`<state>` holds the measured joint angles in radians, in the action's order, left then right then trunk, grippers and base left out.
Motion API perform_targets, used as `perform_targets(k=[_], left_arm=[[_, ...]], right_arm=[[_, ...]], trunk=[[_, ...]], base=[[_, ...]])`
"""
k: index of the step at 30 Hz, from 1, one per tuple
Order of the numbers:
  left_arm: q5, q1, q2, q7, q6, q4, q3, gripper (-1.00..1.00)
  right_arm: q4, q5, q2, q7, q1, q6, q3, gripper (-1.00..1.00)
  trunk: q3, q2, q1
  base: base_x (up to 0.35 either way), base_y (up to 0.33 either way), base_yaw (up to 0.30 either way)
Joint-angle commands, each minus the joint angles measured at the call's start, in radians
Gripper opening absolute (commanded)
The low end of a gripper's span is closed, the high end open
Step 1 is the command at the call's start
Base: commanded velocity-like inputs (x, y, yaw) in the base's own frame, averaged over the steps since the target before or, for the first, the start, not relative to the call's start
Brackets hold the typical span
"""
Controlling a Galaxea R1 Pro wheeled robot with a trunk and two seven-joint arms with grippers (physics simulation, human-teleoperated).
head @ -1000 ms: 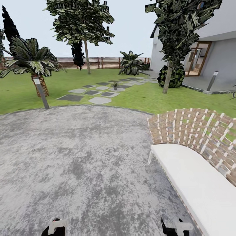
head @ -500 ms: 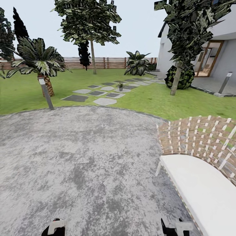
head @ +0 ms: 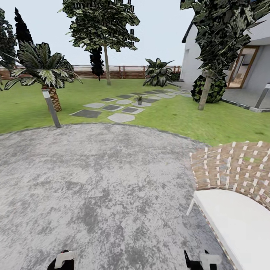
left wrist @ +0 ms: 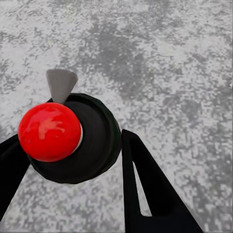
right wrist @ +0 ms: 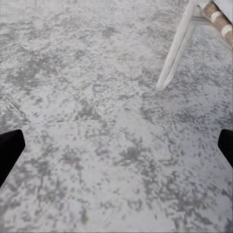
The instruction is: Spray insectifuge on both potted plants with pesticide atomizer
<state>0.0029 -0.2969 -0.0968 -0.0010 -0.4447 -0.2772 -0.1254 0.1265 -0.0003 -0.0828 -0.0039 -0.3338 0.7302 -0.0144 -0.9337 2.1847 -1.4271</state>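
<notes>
**Ana:** Rolling over the round grey patio (head: 97, 176) now. Count for me?

**Ben:** One potted plant (head: 139, 100): a small spiky green rosette sitting in its little grey pot, out on the stepping stones (head: 120, 117) that run across the lawn (head: 176, 114) toward the house (head: 258, 67). Two grey bollard lights: one (head: 51, 108) at the patio's far-left edge under the palm (head: 41, 73), the other (head: 262, 95) far right by the house. One wicker sofa (head: 232, 168) with a white cushion (head: 240, 221).

**Ana:** Room to move?

**Ben:** Plenty ahead and left: bare paving right up to the grass. The right side is tight, with the sofa along that rim; the right wrist view catches its white leg (right wrist: 174, 48) standing on the paving. The slatted fence (head: 123, 71) closes the lawn at the back.

**Ana:** Pincers?

**Ben:** The right gripper (right wrist: 116, 145) is spread wide, with only paving between the tips. The left gripper (head: 63, 261) has its fingers (left wrist: 145, 184) apart, and a black disc (left wrist: 97, 145) with a red knob (left wrist: 49, 131) sits between them in the left wrist view. I can't tell whether they pinch it.
</notes>
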Motion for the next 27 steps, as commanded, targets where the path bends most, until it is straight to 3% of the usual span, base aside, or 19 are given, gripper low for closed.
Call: perform_targets(k=[1, 13, 27], left_arm=[[0.0, -0.001, 0.0, 0.0, -0.003, 0.001, -0.002, -1.0], [-0.001, -0.001, 0.0, 0.0, -0.003, 0.0, -0.001, -1.0], [0.0, -0.001, 0.0, 0.0, -0.003, 0.001, -0.001, -1.0]], right_arm=[[-0.001, 0.0, 0.0, -0.001, -0.001, 0.003, -0.001, 1.0], [-0.001, 0.0, 0.0, -0.001, -0.001, 0.003, -0.001, 1.0], [-0.001, 0.002, 0.001, -0.001, 0.0, 0.003, -0.001, 1.0]], trunk=[[-0.001, 0.0, 0.0], [-0.001, 0.0, 0.0], [-0.001, 0.0, 0.0]], base=[[0.317, 0.142, 0.0], [0.334, 0.022, 0.018], [0.339, 0.0, 0.263]])
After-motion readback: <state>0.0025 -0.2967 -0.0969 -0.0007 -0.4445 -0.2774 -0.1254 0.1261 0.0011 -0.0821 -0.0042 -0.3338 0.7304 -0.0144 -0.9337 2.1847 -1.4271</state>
